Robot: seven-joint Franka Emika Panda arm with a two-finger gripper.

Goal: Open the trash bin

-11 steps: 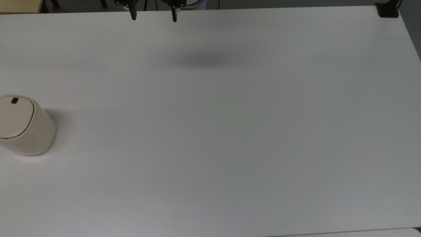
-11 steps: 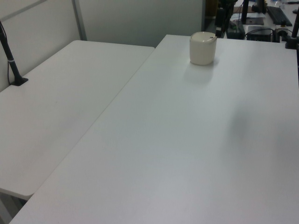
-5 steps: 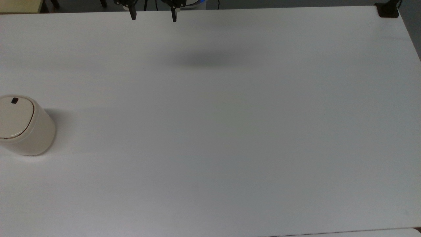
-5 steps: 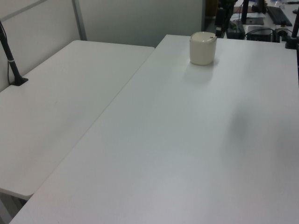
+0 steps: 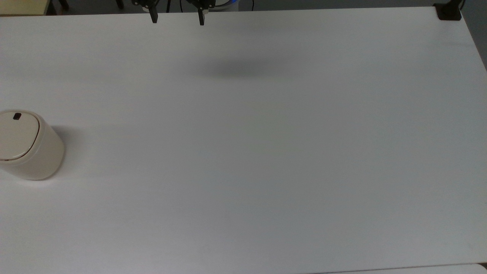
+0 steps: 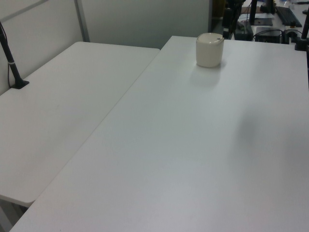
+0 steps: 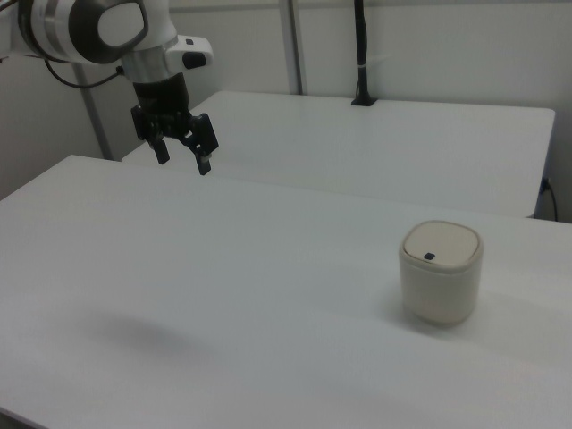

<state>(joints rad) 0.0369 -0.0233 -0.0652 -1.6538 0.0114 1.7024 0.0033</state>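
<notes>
Cream plastic: that's the trash bin [image 5: 30, 152], a short round tub standing upright on the worktop [image 5: 266, 171], lid flat and shut.
Bin spot: hard against the top view's left edge of the worktop, about halfway along that edge; in the left view it's the trash bin [image 6: 209, 50] up near the far edge, and in the right view the trash bin [image 7: 440, 273] sits toward the right view's right end.
Lid details: smooth oval top with a thin dark seam round it and a small black button [image 5: 16, 116] near the rim; you can spot the button [image 7: 429, 256] in the right view too.
Pincer: the pincer [image 7: 182, 154] hangs in the air, fingers spread well apart with nothing between them. In the top view the pincer [image 5: 177, 19] pokes in over the worktop's far edge, two black fingertips [image 5: 154, 18] pointing down.
Pincer vs bin: well apart, no contact at all. The bin is off toward a different edge of the worktop.
Arm: white and grey arm [image 7: 98, 31] coming in from the right view's top left corner.
Shadow: soft dark patch [image 5: 239, 70] on the worktop, near the far edge in the top view.
Other stuff: second white table [image 6: 63, 111] butted up beside the worktop, with a black pole [image 6: 10, 63] clamped at its edge; a black clamp [image 5: 449, 11] at the top view's top right corner of the worktop.
</notes>
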